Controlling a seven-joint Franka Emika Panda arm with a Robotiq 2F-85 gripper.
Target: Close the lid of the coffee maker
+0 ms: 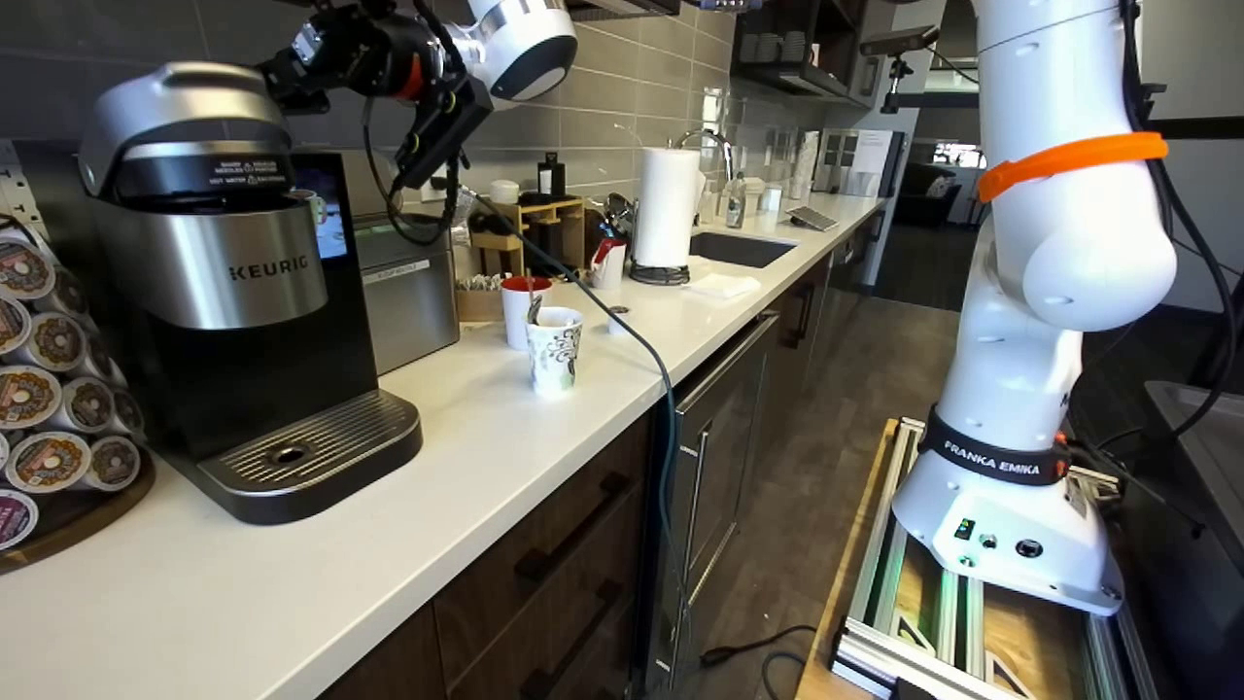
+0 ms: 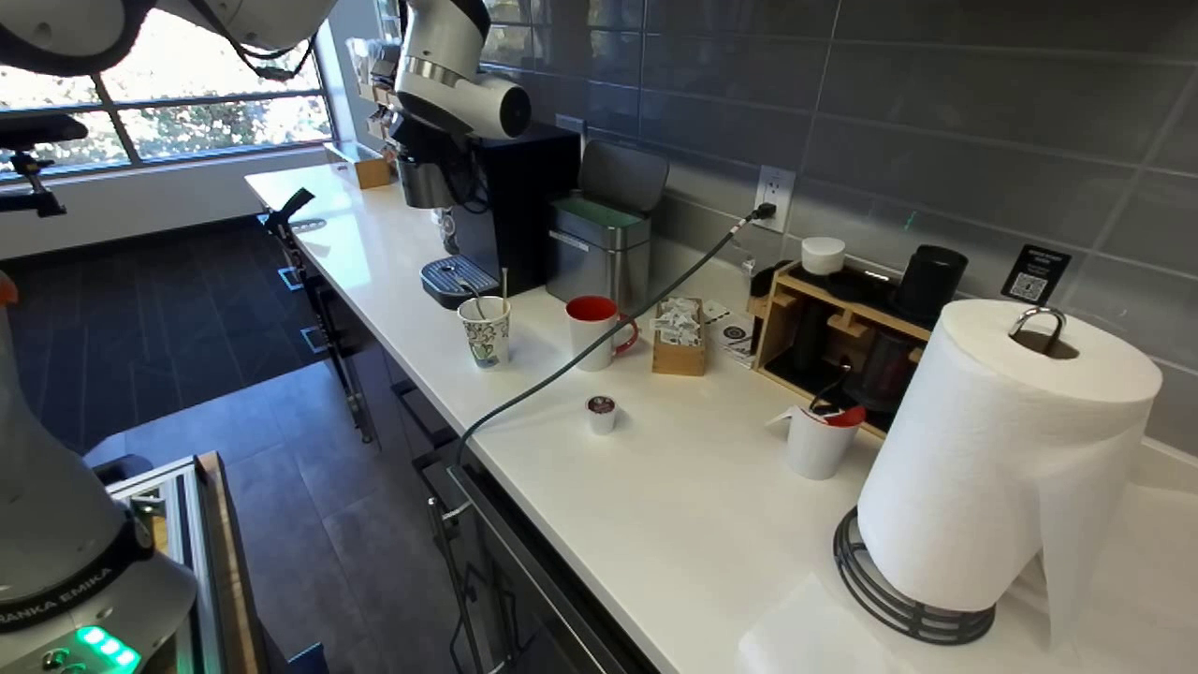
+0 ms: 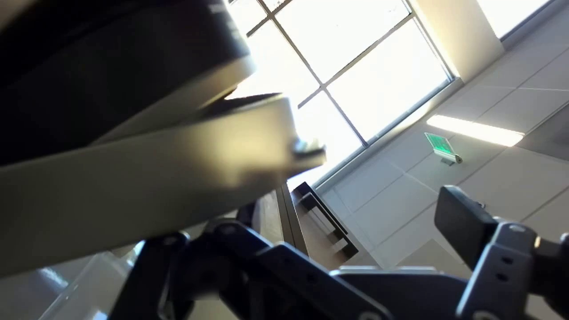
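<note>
Upper left of the frame, gripper (image 1: 292, 83): in an exterior view it is just beside the lid (image 1: 194, 92), on the lid's right side in the picture.
Gripper's opening: wide; the wrist view shows its two sides spread well apart, one of them partly hidden, and nothing is seen in its hold.
Lid's position: raised, grey, with a curved handle on top; a dark gap shows under it. Whether the gripper touches it, I cannot tell.
Coffee maker (image 1: 243, 282): left part of the frame, under the lid, with KEURIG on its silver band; its drip tray (image 1: 350, 437) is at the foot.
Arm (image 1: 525, 49): top of the frame, left of the centre, above the counter (image 1: 476, 428).
Patterned paper cup (image 1: 555, 355): near the middle of the frame, with a red and white mug (image 1: 518, 313) just behind it.
Coffee pods (image 1: 58, 399): stacked at the left edge.
Paper towel roll (image 1: 666, 209): upright, farther back, slightly right of the centre.
</note>
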